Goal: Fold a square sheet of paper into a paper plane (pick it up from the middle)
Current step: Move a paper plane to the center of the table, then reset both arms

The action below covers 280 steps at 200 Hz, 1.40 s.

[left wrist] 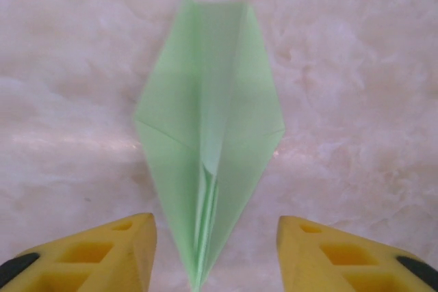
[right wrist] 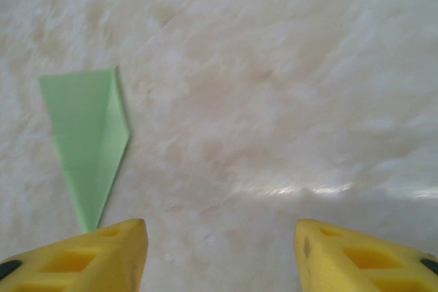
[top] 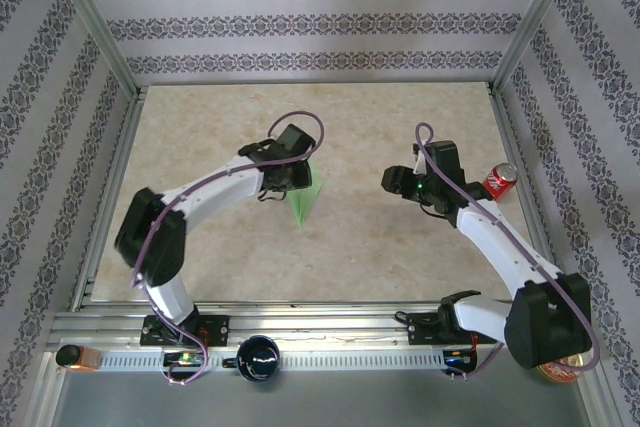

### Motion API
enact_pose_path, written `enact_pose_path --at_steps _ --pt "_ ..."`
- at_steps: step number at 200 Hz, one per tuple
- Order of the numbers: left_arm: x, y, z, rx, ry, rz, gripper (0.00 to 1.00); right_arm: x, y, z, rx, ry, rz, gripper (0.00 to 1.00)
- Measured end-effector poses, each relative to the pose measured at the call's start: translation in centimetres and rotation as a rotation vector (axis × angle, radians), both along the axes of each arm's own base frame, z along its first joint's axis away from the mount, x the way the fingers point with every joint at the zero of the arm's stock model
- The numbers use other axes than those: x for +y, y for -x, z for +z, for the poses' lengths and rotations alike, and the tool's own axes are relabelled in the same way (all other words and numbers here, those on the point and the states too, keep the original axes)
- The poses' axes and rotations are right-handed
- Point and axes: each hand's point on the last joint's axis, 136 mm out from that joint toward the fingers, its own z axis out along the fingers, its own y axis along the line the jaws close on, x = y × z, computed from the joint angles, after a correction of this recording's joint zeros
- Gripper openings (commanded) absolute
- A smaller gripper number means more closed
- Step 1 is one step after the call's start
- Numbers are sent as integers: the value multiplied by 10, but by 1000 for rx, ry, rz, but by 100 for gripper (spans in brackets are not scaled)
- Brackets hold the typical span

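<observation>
Beige marble-pattern tabletop (top: 350,257), enclosed by walls (top: 300,22) with striped ornamental wallpaper and an aluminium frame (top: 95,22), forms the work surface. Paper plane (top: 306,203): light-green, folded flat into a slim kite shape with a centre crease, lying on the tabletop slightly left of centre, sharp tip toward the near edge. In the left wrist view the plane (left wrist: 209,135) lies flat, widest about halfway along its length, its blunt end far and its tip running to the near edge of the view. Left gripper (top: 283,180): positioned directly over the plane. Its yellow fingers (left wrist: 102,251) stand moderately apart, one on each side of the tip; neither finger touches the paper, and nothing is held. Right gripper (top: 392,183): positioned to the right of the plane, apart from it, facing left. In the right wrist view its yellow fingers (right wrist: 356,254) stand wide apart over bare tabletop with nothing between them; the plane (right wrist: 89,138) lies off to the left of that gap. Red soda can (top: 499,180): standing near the right edge of the tabletop, beyond the right arm. Dark mug (top: 258,357): placed on the near rail between the two arm bases
</observation>
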Motion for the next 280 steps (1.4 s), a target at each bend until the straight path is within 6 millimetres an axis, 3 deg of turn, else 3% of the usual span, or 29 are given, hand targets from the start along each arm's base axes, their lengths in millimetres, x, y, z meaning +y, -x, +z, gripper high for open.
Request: enact_pose_path --at_steps 21,38,52,62,86,115,141,175,193,209,232,258,280 --pt "38 2 24 -109 -8 50 65 -32 -11 8 -77 141 -76 98" --pt "83 3 29 -170 -43 131 79 -58 -23 8 -134 251 -132 98" --pt "121 6 25 -195 -92 194 95 -82 -31 -1 -120 327 -194 98" --pt "147 10 18 -207 -137 227 100 -97 -36 -12 -94 378 -221 98" --pt "206 21 -2 -211 -252 320 100 -119 -53 -35 -103 495 -225 98" --pt "258 29 -24 -235 -407 368 100 -116 -62 -72 -147 568 -133 98" --pt "267 30 -40 -290 -501 302 100 -106 -70 -82 -176 569 -42 98" --pt "265 17 -57 -335 -512 245 100 -97 -66 -55 -367 482 -21 98" --pt "258 2 -54 -395 -494 214 100 -91 -59 -52 -454 441 -8 98" --pt "253 -10 -46 -476 -478 194 100 -84 -61 -62 -489 416 15 98" --pt "249 -23 -47 -559 -432 167 99 -82 -64 -75 -485 404 21 98" --pt "246 -19 -74 -548 -410 130 99 -89 -69 -63 -526 407 -39 98" --pt "250 -20 -71 -570 -403 140 99 -98 -72 -59 -535 420 -93 98"
